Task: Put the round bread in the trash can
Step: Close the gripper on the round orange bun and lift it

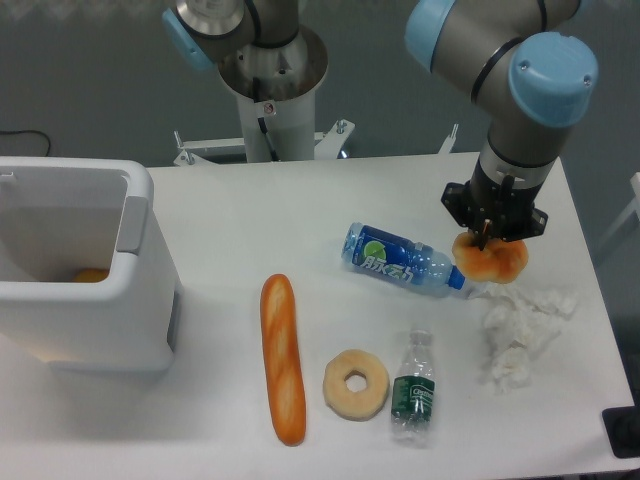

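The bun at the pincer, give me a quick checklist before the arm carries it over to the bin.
1. Pincer on bun: ok, it sits right over it.
2. Grip firm: ok, the bun hangs in the fingers.
3. Bun off the table: ok.
4. Blue bottle clear of bun: ok, the bun is held well above it.
5. Bin open on top: ok.
6. Room in bin: ok, only one orange item shows.

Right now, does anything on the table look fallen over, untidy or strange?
Yes. Both bottles lie on their sides: the blue-labelled bottle near the gripper, and the green-labelled bottle beside the donut. Crumpled white tissue sits loose near the right edge. Nothing looks spilled.
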Controlling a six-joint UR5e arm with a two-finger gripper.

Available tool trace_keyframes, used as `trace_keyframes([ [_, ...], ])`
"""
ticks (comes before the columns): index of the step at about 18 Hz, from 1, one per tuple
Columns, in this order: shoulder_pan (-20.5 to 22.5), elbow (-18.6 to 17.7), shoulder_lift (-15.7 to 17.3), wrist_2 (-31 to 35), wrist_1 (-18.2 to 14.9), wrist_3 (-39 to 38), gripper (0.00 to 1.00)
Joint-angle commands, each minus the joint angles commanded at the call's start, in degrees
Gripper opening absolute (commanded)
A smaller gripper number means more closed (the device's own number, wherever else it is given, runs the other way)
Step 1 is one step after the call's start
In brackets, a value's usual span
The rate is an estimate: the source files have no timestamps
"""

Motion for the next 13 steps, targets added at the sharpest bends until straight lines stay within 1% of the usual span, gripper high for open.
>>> trace_keyframes([
  [8,-0.7,0.3,1.2,-0.7,0.2,-0.5,0.0],
  [9,-1.0,0.4,1.8,-1.5,0.2,-0.7,0.0],
  [11,-1.3,0.3,4.4,-3.8,0.3,-1.1,0.0],
  [13,-1.8,0.3,6.2,-5.4,0.4,-3.7,0.0],
])
